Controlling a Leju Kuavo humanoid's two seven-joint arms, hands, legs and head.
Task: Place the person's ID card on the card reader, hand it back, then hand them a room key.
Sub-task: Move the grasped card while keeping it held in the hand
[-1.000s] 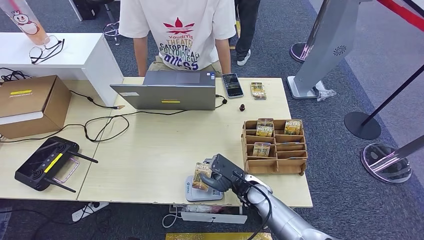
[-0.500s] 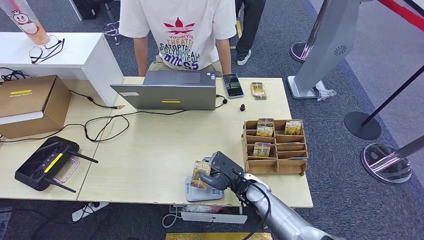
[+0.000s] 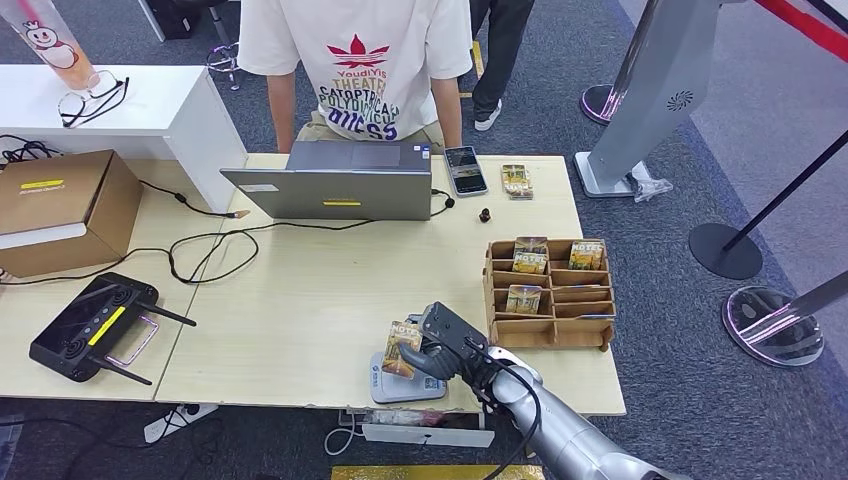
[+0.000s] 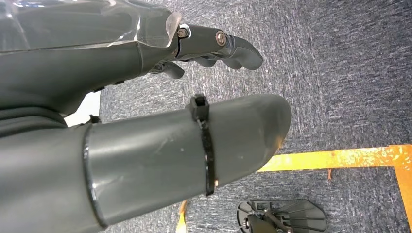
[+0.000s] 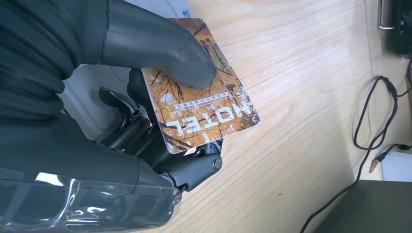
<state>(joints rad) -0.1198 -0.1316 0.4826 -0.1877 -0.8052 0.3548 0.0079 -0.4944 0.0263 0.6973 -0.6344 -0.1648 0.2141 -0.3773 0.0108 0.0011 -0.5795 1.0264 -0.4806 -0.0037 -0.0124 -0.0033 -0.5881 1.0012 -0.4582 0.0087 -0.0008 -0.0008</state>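
My right hand (image 3: 440, 347) pinches an orange-brown card (image 3: 403, 348) printed HOTEL between thumb and fingers, just above the grey card reader (image 3: 400, 384) at the table's front edge. In the right wrist view the thumb (image 5: 165, 51) presses on the card (image 5: 204, 107) with the fingers under it, over the light wood tabletop. My left hand (image 4: 209, 48) hangs over grey carpet with its fingers open and nothing in it. A person in a white T-shirt (image 3: 355, 60) stands across the table behind the laptop (image 3: 335, 180).
A wooden card rack (image 3: 548, 290) with several HOTEL cards stands to the right of my hand. A phone (image 3: 465, 170) and another card (image 3: 516, 181) lie at the far edge. A black controller (image 3: 90, 325), cables and a cardboard box (image 3: 60, 210) occupy the left side.
The right hand and the card have shifted very slightly; otherwise nothing visibly changed.
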